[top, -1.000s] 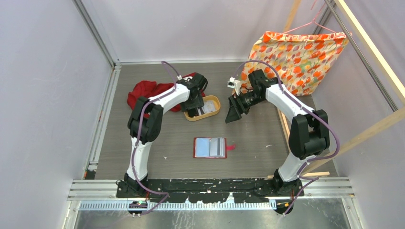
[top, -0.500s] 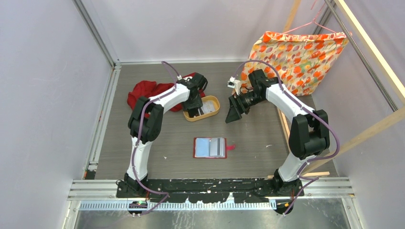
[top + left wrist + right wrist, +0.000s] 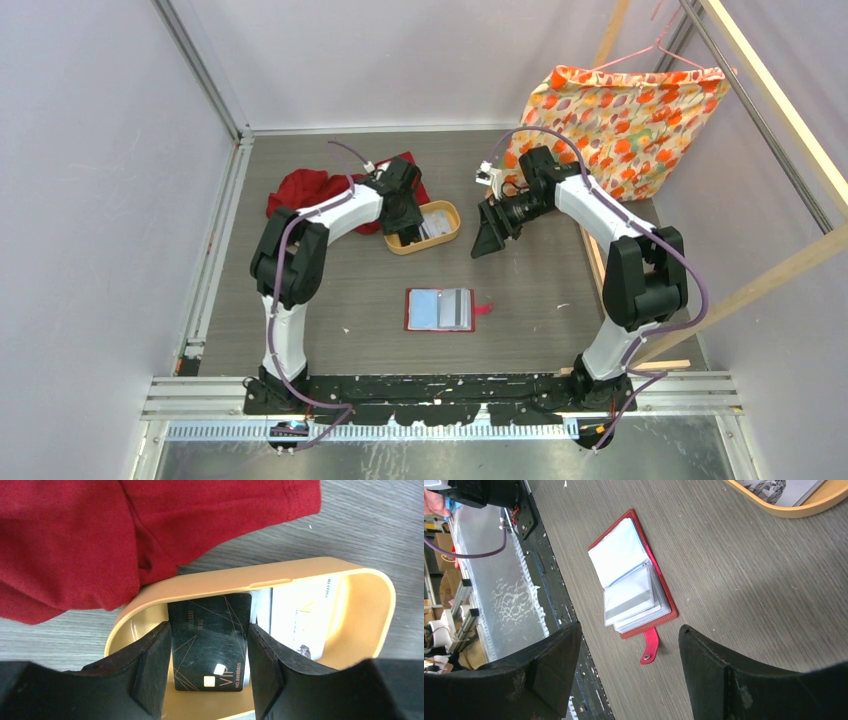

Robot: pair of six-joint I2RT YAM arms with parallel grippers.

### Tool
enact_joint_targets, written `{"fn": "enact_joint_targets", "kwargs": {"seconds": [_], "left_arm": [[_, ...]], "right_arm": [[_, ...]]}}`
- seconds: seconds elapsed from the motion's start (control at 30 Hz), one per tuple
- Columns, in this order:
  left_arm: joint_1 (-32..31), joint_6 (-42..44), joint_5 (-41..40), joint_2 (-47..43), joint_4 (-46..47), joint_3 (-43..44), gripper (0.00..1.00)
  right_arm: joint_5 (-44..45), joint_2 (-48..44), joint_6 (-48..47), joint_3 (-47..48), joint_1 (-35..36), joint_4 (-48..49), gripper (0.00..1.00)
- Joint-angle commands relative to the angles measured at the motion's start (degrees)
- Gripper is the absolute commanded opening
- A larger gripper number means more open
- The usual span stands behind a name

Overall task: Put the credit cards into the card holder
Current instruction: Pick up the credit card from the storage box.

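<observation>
Firmly, the left gripper (image 3: pixel 210 647) clamps a black credit card (image 3: pixel 207 625) inside the tan tray (image 3: pixel 320 572), upper centre; the right gripper (image 3: pixel 629 635) hangs with jaws apart, and the red card holder (image 3: pixel 440 309) lies open at mid-frame.

Plain pale lilac walls (image 3: pixel 100 200) are enclosing a grey wood-grain tabletop (image 3: pixel 540 280). An orange flower-patterned cloth (image 3: pixel 620 125) is hanging from a pink wire hanger (image 3: pixel 657 40) in the far right corner, beside slanting pale wooden beams (image 3: pixel 780 95). Even light is falling throughout.

Bright, even light; soft shadows; wrist-view fingers (image 3: pixel 150 672) slightly blurred.
</observation>
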Motion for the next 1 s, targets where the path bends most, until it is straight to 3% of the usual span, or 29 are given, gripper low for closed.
{"fn": "enact_joint_targets", "kwargs": {"seconds": [0.0, 0.4, 0.77, 0.97], "left_arm": [[2.5, 1.2, 7.8, -5.1, 9.4, -4.0, 0.49], [8.0, 2.9, 26.8, -8.2, 25.8, -13.3, 0.44], [11.3, 3.2, 36.6, -9.6, 36.5, -17.8, 0.37], [13.0, 0.4, 42.6, -8.7, 44.2, -19.8, 0.35]], "right_arm": [[-1.9, 0.7, 1.1, 1.5, 0.4, 1.5, 0.75], [-1.3, 4.4, 11.4, 6.0, 1.9, 10.3, 0.74], [-1.0, 16.9, 24.5, 20.4, 4.9, 14.3, 0.54], [-1.7, 21.8, 28.0, 24.5, 5.4, 15.7, 0.54]]}}
